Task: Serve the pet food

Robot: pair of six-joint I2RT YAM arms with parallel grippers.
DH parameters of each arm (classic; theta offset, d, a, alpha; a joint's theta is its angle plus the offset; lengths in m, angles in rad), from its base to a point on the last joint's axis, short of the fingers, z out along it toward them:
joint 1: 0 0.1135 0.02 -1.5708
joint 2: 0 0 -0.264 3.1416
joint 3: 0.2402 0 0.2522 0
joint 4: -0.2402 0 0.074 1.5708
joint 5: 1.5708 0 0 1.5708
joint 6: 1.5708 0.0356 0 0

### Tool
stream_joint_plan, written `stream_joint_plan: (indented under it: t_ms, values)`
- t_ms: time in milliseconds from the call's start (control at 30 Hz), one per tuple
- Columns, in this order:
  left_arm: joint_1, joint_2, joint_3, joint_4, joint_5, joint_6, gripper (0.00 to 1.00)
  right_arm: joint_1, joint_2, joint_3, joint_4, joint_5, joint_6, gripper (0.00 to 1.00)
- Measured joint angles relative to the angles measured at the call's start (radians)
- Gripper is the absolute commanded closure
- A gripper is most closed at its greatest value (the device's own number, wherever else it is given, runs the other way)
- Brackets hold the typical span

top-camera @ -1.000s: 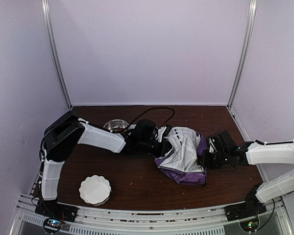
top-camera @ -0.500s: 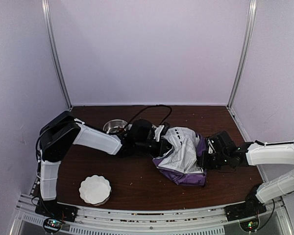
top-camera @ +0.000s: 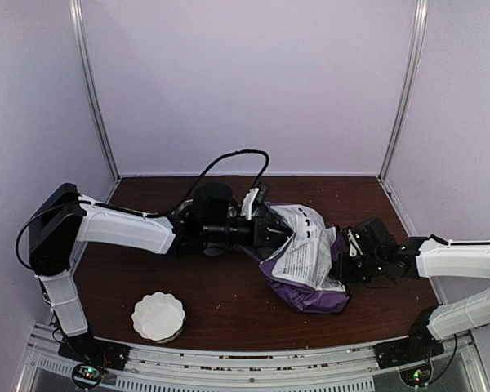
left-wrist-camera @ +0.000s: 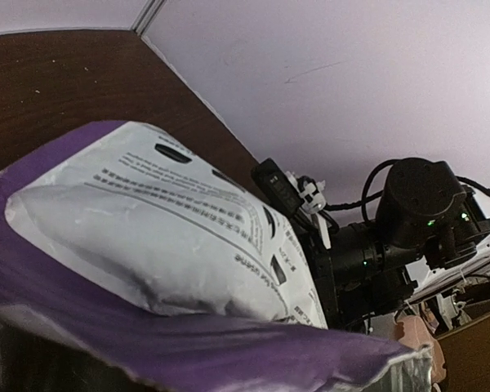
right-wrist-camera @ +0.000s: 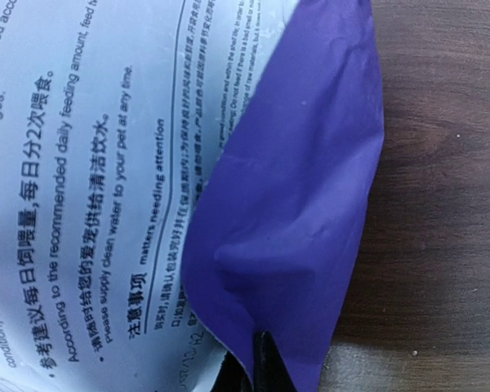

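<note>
I see a dark brown wooden desk [top-camera: 229,304] standing inside a small booth of plain, pale lilac walls [top-camera: 245,82]. The back wall meets the desk in a straight seam. A slim silvery metal post [top-camera: 95,90] rises at each back corner. A slotted aluminium rail [top-camera: 253,358] runs along the desk's near edge. The light is soft and even, with a faint violet cast on every surface.

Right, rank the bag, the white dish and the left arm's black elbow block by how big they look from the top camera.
1. The bag, clearly the largest.
2 and 3, not ranked: the black elbow block and the white dish look much alike. The block sits raised, nearer the camera, so its size is unsure.
</note>
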Motion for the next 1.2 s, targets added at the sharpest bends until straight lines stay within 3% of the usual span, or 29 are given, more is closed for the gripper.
stream_joint_plan:
  t_ms: [533, 667, 867, 1200]
  values:
    - [0.003, -0.164, -0.174, 0.030, -0.029, -0.073, 1.00, 0.009, -0.042, 0.010, -0.056, 0.022, -0.008, 1.00]
    - [0.004, -0.190, -0.192, 0.035, -0.029, -0.081, 1.00, 0.008, -0.045, 0.015, -0.080, 0.037, -0.012, 0.82]
    - [0.004, -0.206, -0.203, 0.044, -0.021, -0.084, 1.00, 0.002, -0.071, 0.082, -0.179, 0.105, -0.037, 0.44]
    - [0.003, -0.206, -0.203, 0.048, -0.005, -0.086, 1.00, 0.062, -0.201, 0.302, -0.294, 0.202, -0.124, 0.34]
